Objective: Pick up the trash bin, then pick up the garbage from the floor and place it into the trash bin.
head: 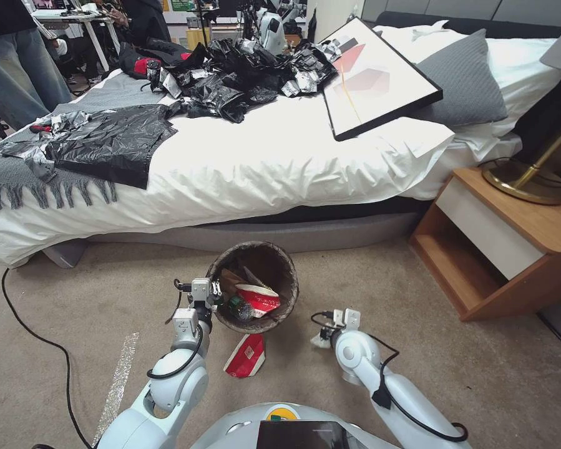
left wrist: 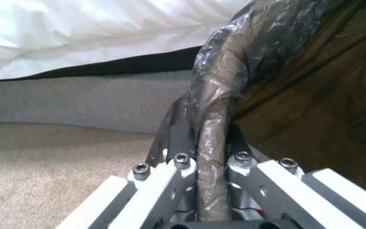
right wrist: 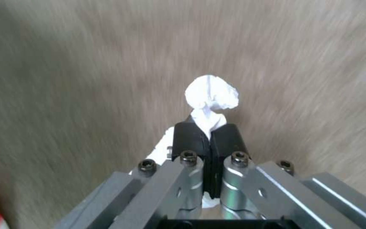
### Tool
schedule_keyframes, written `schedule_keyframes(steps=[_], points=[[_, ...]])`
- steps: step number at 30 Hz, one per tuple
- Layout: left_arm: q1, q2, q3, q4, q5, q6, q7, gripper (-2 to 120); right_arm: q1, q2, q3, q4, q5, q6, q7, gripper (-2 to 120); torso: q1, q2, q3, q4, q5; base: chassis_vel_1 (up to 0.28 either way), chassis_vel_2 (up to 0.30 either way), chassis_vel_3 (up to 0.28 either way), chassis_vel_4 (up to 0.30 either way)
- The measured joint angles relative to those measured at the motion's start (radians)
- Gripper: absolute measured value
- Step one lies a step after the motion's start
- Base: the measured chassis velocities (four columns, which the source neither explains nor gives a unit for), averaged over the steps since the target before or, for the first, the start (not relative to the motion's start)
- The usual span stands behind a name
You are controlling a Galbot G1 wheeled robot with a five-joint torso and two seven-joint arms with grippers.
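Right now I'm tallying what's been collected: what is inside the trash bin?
Inside the trash bin, held at its rim by the left gripper: a red-white carton, a bottle and brown paper. Anything beneath them is covered.

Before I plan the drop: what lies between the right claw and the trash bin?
Bare carpet, in the head view. The right claw, holding crumpled tissue, sits beside the trash bin.

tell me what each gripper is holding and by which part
Left gripper: trash bin, by its bag-covered rim. Right gripper: crumpled tissue, by its middle.
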Motion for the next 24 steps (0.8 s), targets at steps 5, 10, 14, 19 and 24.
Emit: schedule_keyframes(steps=[5, 10, 14, 19, 24], points=[[-0.001, 0.002, 0.008, 0.000, 0.000, 0.002, -0.001, 0, -0.023, -0.026, 0.034, 0.104, -0.040, 0.025, 0.017, 0, 0.000, 0.000, 0.000, 0.0000, 0.0000, 0.000, 0.000, 0.000, 0.000], [0.004, 0.011, 0.020, 0.000, -0.002, 0.006, -0.001, 0, -0.061, -0.066, 0.078, 0.252, -0.148, 0.093, 0.013, 0, 0.000, 0.000, 0.000, -0.0001, -0.0001, 0.000, 0.000, 0.000, 0.000], [0.010, 0.021, 0.030, 0.000, -0.006, 0.012, -0.001, 0, -0.089, -0.097, 0.107, 0.405, -0.288, 0.171, -0.037, 0, 0.000, 0.000, 0.000, 0.0001, -0.0001, 0.000, 0.000, 0.000, 0.000], [0.012, 0.026, 0.032, 0.003, -0.008, 0.017, -0.002, 0, -0.112, -0.126, 0.127, 0.511, -0.472, 0.264, -0.132, 0, 0.000, 0.000, 0.000, -0.0001, -0.0001, 0.000, 0.000, 0.000, 0.000], [0.012, 0.032, 0.039, 0.014, -0.011, 0.022, -0.002, 0, -0.143, -0.164, 0.143, 0.594, -0.655, 0.434, -0.334, 0, 0.000, 0.000, 0.000, 0.0000, -0.0002, 0.000, 0.000, 0.000, 0.000]])
